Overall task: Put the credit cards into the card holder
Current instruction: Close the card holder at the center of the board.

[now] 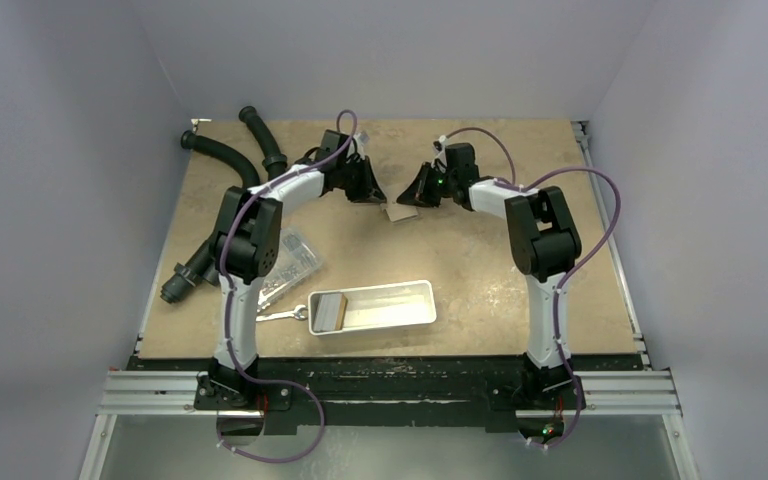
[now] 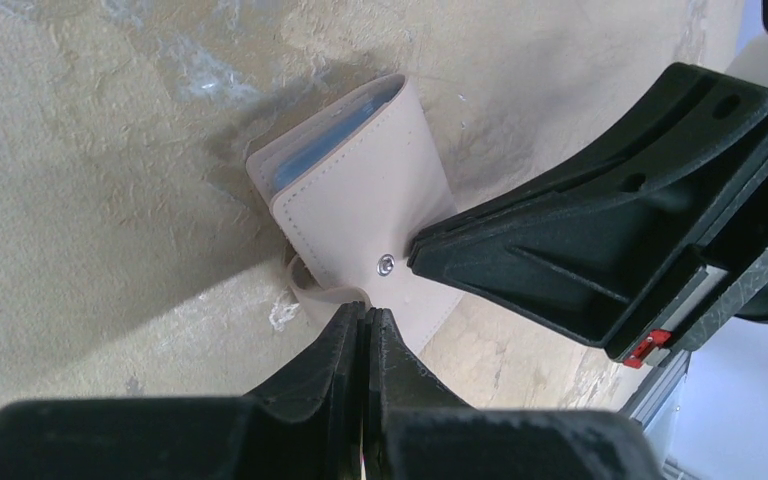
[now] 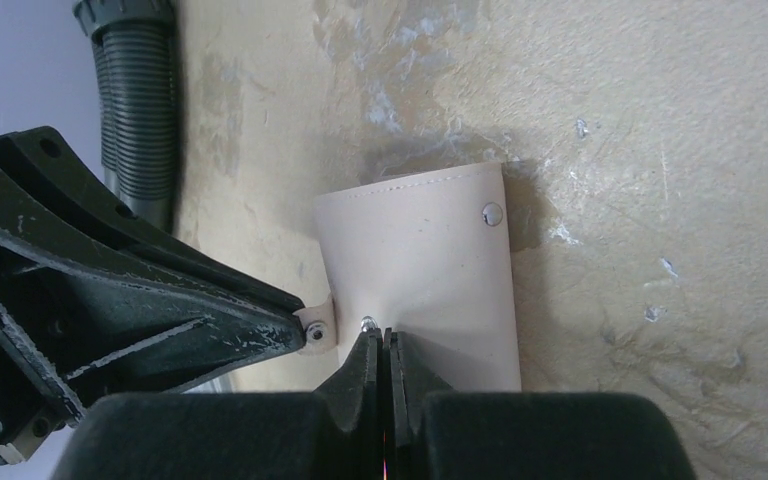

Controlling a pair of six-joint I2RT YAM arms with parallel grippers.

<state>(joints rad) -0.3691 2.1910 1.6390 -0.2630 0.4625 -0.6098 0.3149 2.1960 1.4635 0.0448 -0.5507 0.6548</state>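
Observation:
The beige-tan card holder (image 1: 397, 212) lies folded on the table at the back centre, between my two grippers. In the left wrist view the card holder (image 2: 360, 210) shows a blue inner edge and a silver snap. My left gripper (image 2: 367, 312) is shut on the holder's strap tab. My right gripper (image 3: 380, 335) is shut, its tips pressing on the holder's (image 3: 420, 270) outer face beside the snap stud. A tan-brown credit card (image 1: 328, 310) lies in the left end of the white tray (image 1: 400, 293). Grey cards are visible beside it.
A clear plastic box (image 1: 293, 258) and a silver wrench (image 1: 285, 315) lie left of the tray. Black corrugated hoses (image 1: 228, 158) lie at the back left, one also in the right wrist view (image 3: 140, 110). The table's edge runs close behind the grippers.

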